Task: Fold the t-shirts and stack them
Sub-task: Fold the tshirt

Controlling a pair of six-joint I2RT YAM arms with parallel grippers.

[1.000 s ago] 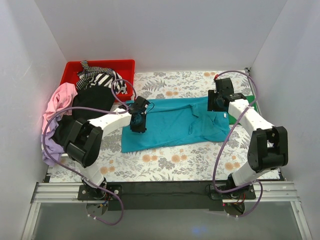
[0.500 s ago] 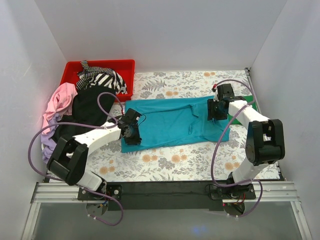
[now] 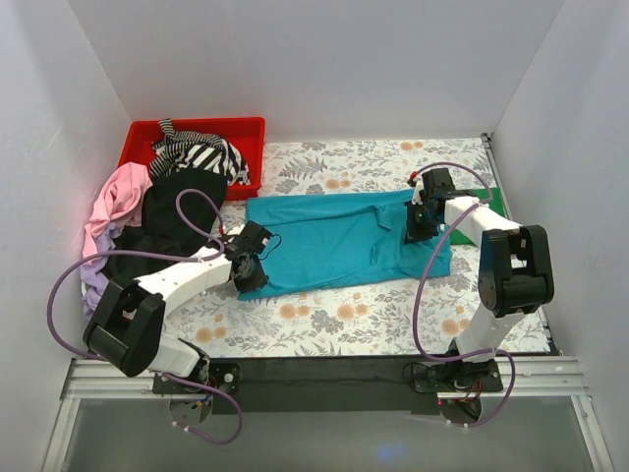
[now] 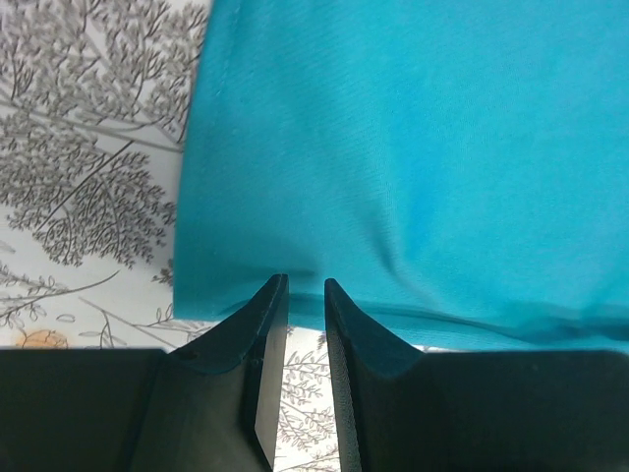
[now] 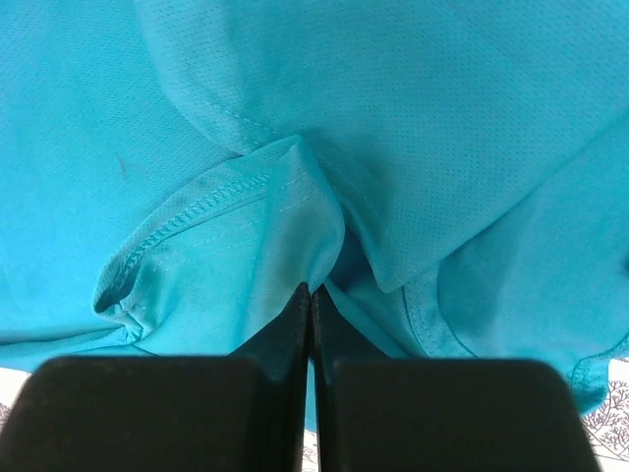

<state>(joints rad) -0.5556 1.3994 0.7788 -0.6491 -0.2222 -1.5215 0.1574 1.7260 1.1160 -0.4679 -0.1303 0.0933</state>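
A teal t-shirt lies spread on the flower-patterned table. My left gripper sits at the shirt's near-left hem. In the left wrist view its jaws stand narrowly apart, with the teal hem at their tips. My right gripper is low over the shirt's right end. The right wrist view shows it shut, with a bunched fold of the teal cloth caught at the tips beside a stitched seam.
A red bin at the back left holds a black-and-white striped shirt. Black, pink and lilac shirts are heaped along the left edge. A green cloth peeks out beside the right arm. White walls enclose three sides.
My left gripper has moved to the near left, and the shirt lies flatter. My right gripper has lowered onto the cloth and shut on a fold.
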